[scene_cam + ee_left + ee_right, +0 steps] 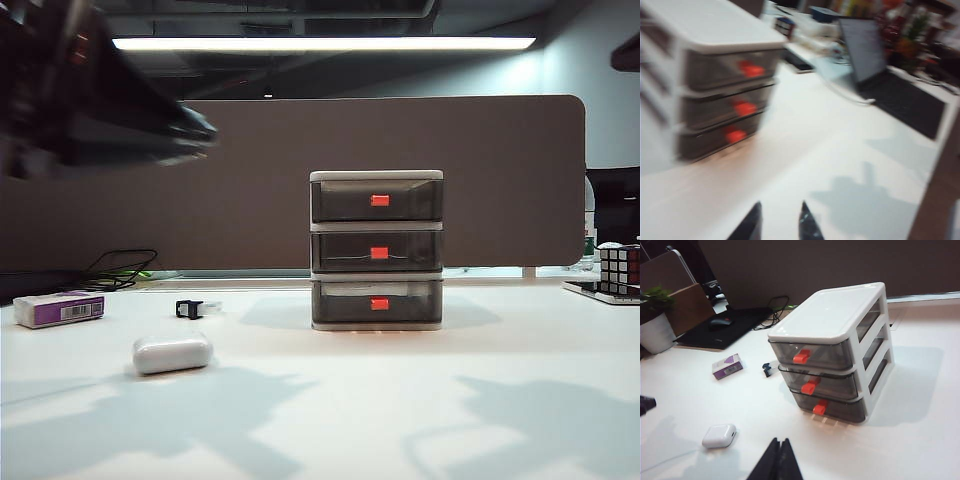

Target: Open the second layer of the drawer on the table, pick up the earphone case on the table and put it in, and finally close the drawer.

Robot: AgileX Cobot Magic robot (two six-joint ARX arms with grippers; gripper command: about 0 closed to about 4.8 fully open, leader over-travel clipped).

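Drawer: three-tier desktop cabinet, white plastic frame, smoky grey translucent fronts, one red-orange handle per tier. It stands upright on the white bench, slightly right of centre and toward the far side. All three tiers sit flush with the frame. The second layer of the drawer is the middle tier and is pushed in; its handle is centred on the front.

Earphone case: smooth white rounded oblong, pebble-shaped, lying flat on the bench, left of the drawer and nearer than it, well apart from it. In the right wrist view a small dark spot shows on its end face.

Farther left lies a purple-and-white box; a small black-and-white clip sits between that box and the drawer, beyond the case.

Left gripper: above the bench in front of the drawer; jaws spread slightly, a gap visible between the dark tips, nothing between them. View is motion-blurred.

Right gripper: above the bench on the near side, right of the drawer; jaws pressed together, holding nothing.
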